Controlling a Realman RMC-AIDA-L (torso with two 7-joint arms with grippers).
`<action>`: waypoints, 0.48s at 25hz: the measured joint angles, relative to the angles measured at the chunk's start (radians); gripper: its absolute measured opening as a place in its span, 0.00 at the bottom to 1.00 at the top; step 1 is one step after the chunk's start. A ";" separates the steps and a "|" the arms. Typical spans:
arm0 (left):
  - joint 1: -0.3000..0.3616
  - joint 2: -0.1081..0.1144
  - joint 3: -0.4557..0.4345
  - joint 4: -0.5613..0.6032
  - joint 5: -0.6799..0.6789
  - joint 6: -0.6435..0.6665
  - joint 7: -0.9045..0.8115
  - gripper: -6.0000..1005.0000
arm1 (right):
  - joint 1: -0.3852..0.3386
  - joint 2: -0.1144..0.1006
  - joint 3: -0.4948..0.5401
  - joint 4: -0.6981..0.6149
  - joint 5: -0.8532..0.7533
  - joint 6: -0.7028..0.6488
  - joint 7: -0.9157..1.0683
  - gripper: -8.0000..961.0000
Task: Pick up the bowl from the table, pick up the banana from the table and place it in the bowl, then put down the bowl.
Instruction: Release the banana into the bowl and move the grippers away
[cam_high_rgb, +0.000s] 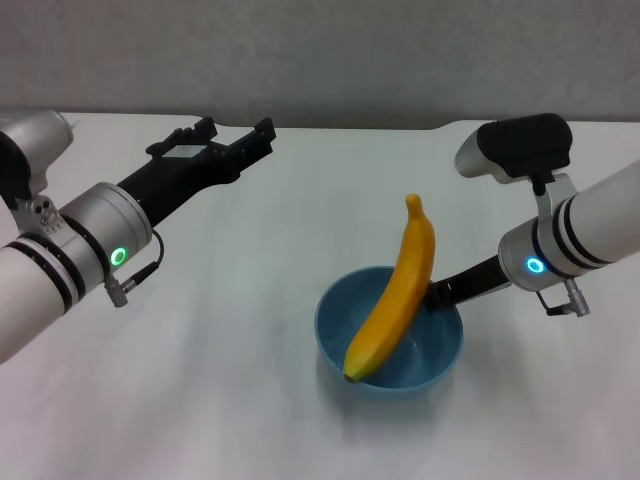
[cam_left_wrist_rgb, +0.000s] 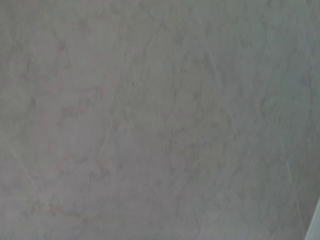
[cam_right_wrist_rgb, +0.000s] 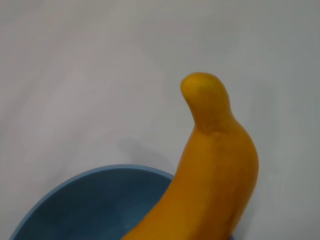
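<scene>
Banana first: the smooth, curved yellow-orange plastic-looking banana (cam_high_rgb: 394, 294) is already in the round, glossy light-blue bowl (cam_high_rgb: 435, 352). It is too long to lie flat. Its dark tip sits low by the near rim, and its stem end leans out over the far rim and points up. The right wrist view shows that stem end (cam_right_wrist_rgb: 202, 97) from close by, with the blue rim (cam_right_wrist_rgb: 95, 175) below it.

The bowl seems to sit on the big, plain white desk (cam_high_rgb: 220, 400), with a soft shadow right under it, but I cannot be sure it is all the way down. The right end effector (cam_high_rgb: 437, 293) reaches in at the far right side of the bowl. Its tips are hidden behind the banana and the rim, so I cannot tell if it grips the bowl or has let go.

The left end effector (cam_high_rgb: 235, 132) is up in the air, far off to the left, with its fingers apart and nothing in them. Its wrist view shows only a bare grey surface.

So the picking up and the dropping in look done. What is left, I think, is to let go of the bowl and pull the right arm away.
</scene>
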 joint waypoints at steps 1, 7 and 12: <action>0.000 0.000 0.000 0.000 0.000 0.000 0.000 0.89 | 0.000 0.000 0.000 0.000 0.000 0.000 0.000 0.16; 0.003 0.000 0.000 0.000 0.000 0.000 -0.001 0.89 | -0.001 0.000 -0.003 -0.001 0.000 0.000 -0.001 0.21; 0.012 0.000 -0.003 0.000 0.000 0.000 0.000 0.89 | -0.014 0.000 -0.009 -0.028 0.001 0.012 -0.001 0.29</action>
